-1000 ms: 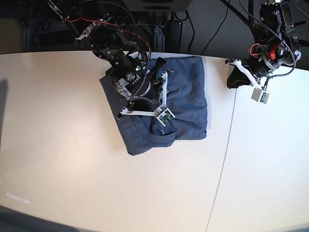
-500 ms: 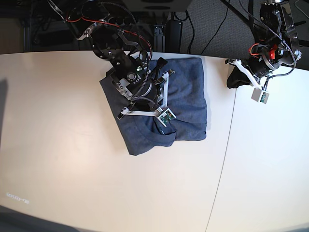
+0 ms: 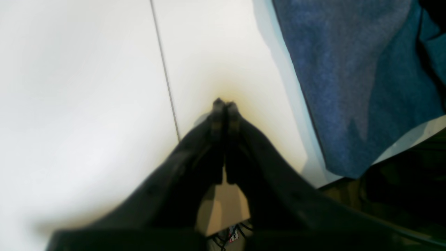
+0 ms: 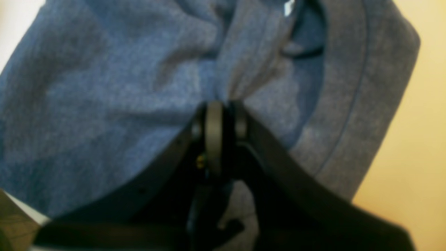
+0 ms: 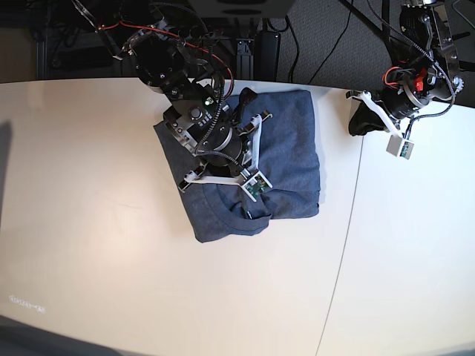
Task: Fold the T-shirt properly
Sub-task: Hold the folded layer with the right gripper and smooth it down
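The slate-blue T-shirt (image 5: 289, 156) lies partly folded on the white table (image 5: 111, 222), back of centre. My right gripper (image 5: 251, 209) reaches over it from the far side, near the shirt's front edge. In the right wrist view the right gripper (image 4: 223, 104) is shut on a pinched ridge of the T-shirt (image 4: 104, 87), with the ribbed collar band (image 4: 352, 87) just to its right. My left gripper (image 5: 356, 126) rests at the back right, off the cloth. In the left wrist view the left gripper (image 3: 223, 103) is shut and empty over bare table, the T-shirt (image 3: 348, 87) to its right.
A seam (image 5: 347, 230) runs through the table just right of the shirt. Beyond the table's far edge are black cables and dark equipment (image 5: 252, 37). The shirt's far corner (image 3: 345, 170) lies near that edge.
My right gripper has shut on the shirt's fabric and shifted slightly toward the front edge, and the cloth there is now pinched up into a ridge. The left arm has not moved.
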Controlling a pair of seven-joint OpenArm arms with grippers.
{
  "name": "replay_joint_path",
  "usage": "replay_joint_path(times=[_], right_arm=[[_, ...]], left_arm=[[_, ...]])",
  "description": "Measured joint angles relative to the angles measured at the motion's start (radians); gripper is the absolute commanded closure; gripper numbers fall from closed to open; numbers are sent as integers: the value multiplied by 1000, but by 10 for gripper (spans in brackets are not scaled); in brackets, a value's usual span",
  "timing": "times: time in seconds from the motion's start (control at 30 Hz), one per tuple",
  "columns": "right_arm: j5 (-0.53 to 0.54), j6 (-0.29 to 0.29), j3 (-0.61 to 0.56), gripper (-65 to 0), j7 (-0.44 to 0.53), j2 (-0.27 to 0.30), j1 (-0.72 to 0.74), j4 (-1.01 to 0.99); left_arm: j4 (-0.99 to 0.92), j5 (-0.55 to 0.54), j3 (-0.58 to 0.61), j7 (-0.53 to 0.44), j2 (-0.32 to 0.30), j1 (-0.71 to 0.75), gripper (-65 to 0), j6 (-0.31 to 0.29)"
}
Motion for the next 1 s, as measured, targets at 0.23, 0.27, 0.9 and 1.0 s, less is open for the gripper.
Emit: replay_joint_path(times=[0.23,0.27,0.9,1.0], right_arm=[[0,0,0,0,3,0,0,0],[0,0,0,0,3,0,0,0],[69,1,0,0,3,-42,81,0],[68,1,0,0,3,-45,81,0]], left_arm=[[0,0,0,0,0,0,0,0],[0,0,0,0,0,0,0,0],[0,-2,0,5,0,0,0,-2],[0,-4,0,7,0,0,0,-2]])
